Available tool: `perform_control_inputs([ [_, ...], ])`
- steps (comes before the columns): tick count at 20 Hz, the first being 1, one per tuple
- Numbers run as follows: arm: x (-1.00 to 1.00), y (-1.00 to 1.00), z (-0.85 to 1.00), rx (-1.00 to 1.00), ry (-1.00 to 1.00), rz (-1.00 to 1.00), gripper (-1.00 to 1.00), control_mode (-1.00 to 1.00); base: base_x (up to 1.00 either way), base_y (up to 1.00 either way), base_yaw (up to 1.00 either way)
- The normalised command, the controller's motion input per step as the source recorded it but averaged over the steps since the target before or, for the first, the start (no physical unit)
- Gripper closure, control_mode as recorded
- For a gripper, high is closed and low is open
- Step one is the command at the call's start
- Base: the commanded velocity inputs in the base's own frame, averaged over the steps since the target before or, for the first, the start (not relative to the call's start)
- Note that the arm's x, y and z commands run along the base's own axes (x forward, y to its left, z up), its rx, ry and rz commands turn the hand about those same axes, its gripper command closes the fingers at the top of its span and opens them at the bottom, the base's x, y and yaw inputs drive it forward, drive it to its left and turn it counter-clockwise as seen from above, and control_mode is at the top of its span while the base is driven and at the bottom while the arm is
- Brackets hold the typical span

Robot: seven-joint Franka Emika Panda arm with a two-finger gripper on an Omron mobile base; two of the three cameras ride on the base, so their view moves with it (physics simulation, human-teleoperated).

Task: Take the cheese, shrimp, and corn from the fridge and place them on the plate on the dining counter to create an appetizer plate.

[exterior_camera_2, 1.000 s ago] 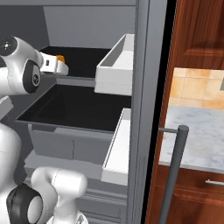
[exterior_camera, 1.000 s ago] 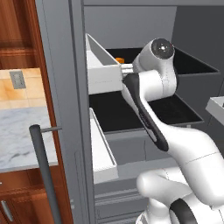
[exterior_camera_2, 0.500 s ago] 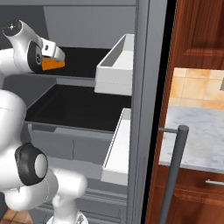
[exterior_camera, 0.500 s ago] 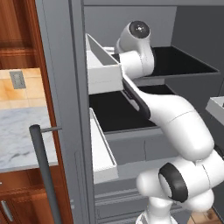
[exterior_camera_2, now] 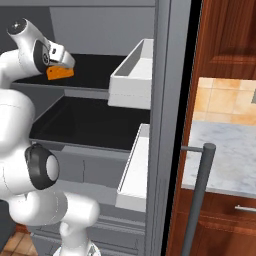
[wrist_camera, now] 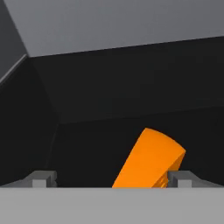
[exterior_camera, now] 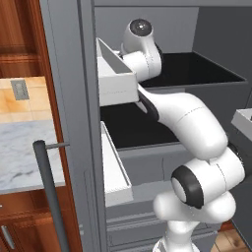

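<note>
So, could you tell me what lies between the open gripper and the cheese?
Nothing: in the hand view the cheese sits just ahead of the open gripper, near its right fingertip.

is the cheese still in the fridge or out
In. The cheese lies on the upper black shelf inside the fridge, just ahead of the open fingers, not gripped.

You see the cheese (exterior_camera_2: 60, 73) partly hidden behind the hand in the right base view; the hand view's bottom band cuts off its lower end (wrist_camera: 148, 161).

Matt orange cheese (wrist_camera: 148, 162) – matt black shelf (wrist_camera: 109, 131) – grey fridge (exterior_camera: 74, 74)
</note>
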Motion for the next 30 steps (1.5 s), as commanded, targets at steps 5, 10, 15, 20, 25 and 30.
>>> perform_control_inputs([
  [5,-0.07,-0.08,-0.22,0.00,0.01,-0.14,-1.00,-1.00,0.00,0.00,0.00],
  [10,0.28,-0.21,-0.39,0.00,0.00,-0.05,1.00,-1.00,0.00,0.00,0.00],
  [15,0.28,-0.02,-0.35,0.00,0.00,0.00,1.00,-1.00,0.00,0.00,0.00],
  [20,-0.33,-0.39,0.02,0.00,-0.05,0.02,1.00,-1.00,0.00,0.00,0.00],
  [25,-0.95,-0.61,0.10,0.00,-0.14,0.09,1.00,-1.00,0.00,0.00,0.00],
  [30,-1.00,-0.56,0.04,0.00,-0.13,0.18,1.00,-1.00,0.00,0.00,0.00],
])
